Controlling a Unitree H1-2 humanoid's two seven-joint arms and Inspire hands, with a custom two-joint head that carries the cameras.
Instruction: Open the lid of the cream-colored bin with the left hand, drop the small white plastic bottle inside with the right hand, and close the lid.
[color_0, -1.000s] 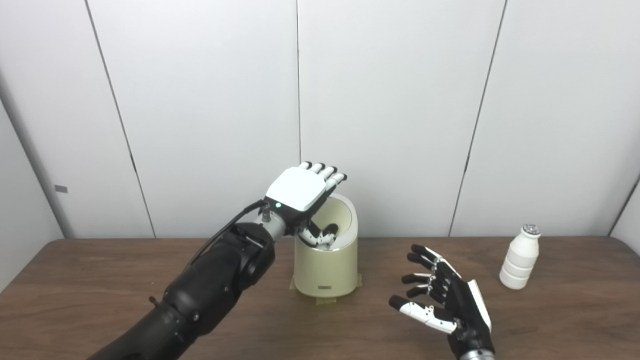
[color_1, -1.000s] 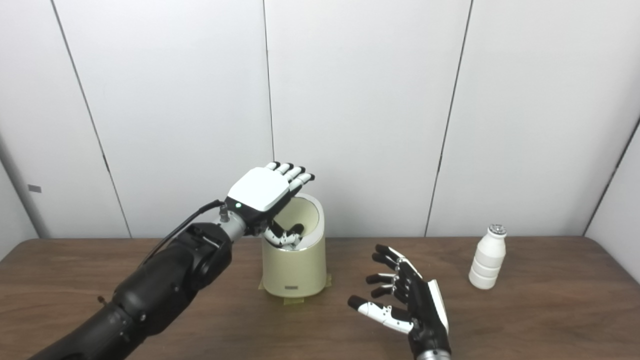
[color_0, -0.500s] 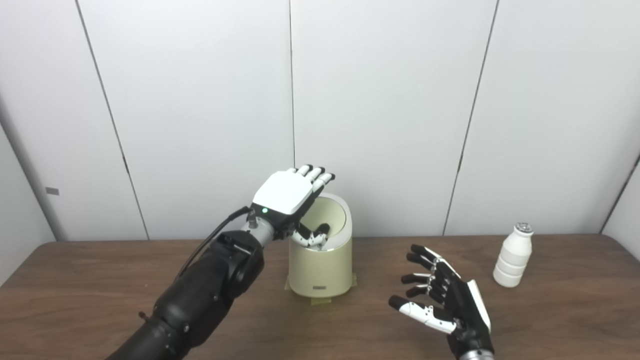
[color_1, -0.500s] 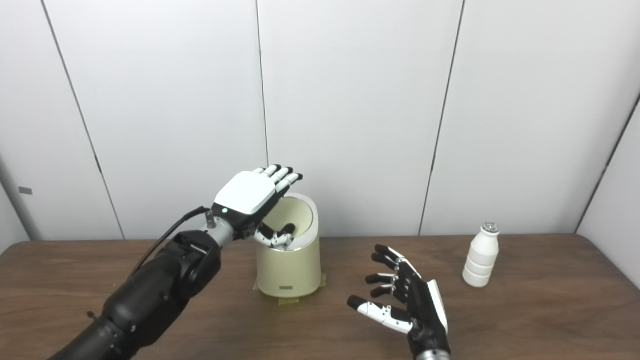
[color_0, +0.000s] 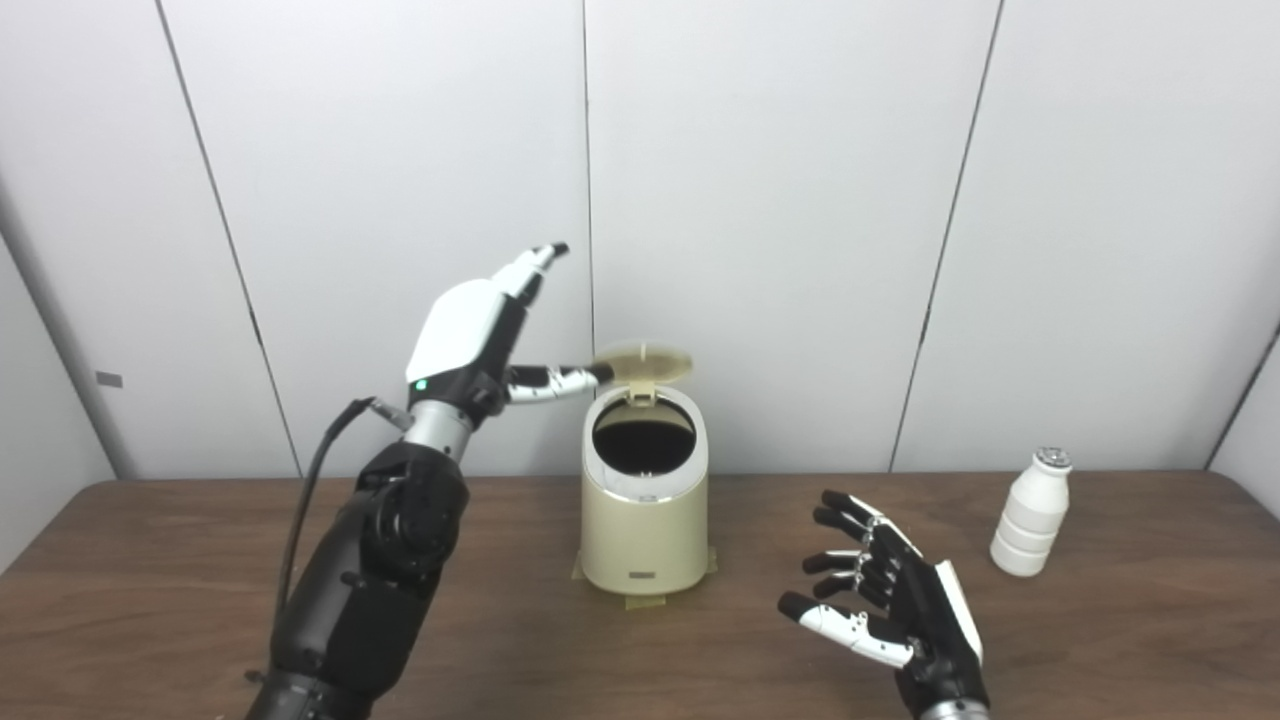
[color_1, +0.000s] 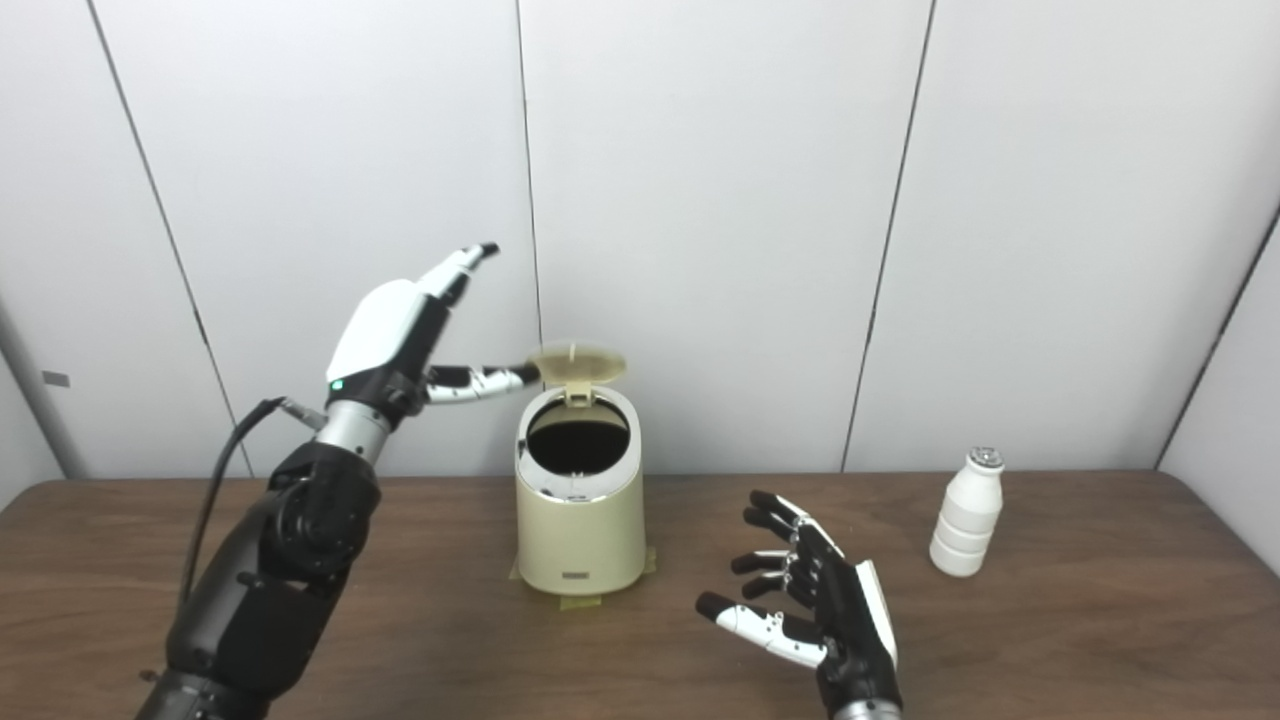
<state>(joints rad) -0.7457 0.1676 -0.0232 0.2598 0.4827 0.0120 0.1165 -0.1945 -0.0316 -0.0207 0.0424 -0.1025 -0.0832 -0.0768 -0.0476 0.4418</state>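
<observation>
Left eye view, read from left to right: the left hand (color_0: 468, 330) is raised with its fingers spread, holding nothing, and the tip of its thumb (color_0: 560, 378) is at the rim of the lid (color_0: 642, 362), touching or very nearly so. That lid stands tipped back on its rear hinge, just right of the thumb tip and about level with it, and the cream-colored bin (color_0: 643, 510) under it shows a dark open mouth. The bin sits on the brown table (color_0: 150, 580), with tape showing at its foot. Farther right, the right hand (color_0: 890, 610) hovers low over the table, palm turned inward, fingers apart and empty. The small white plastic bottle (color_0: 1031, 513) stands upright well beyond this hand, to its right and farther back.

The bottle looks light and stiff, with a ribbed body that should give the fingers purchase and a silver cap too small to grip. I would take it around the middle ribs, thumb opposite the fingers, since a bottle this light could tip if nudged from one side.

The two views differ little. The right eye view sets the thumb tip more plainly against the lid's rim and shows more table to the right of the bottle.
</observation>
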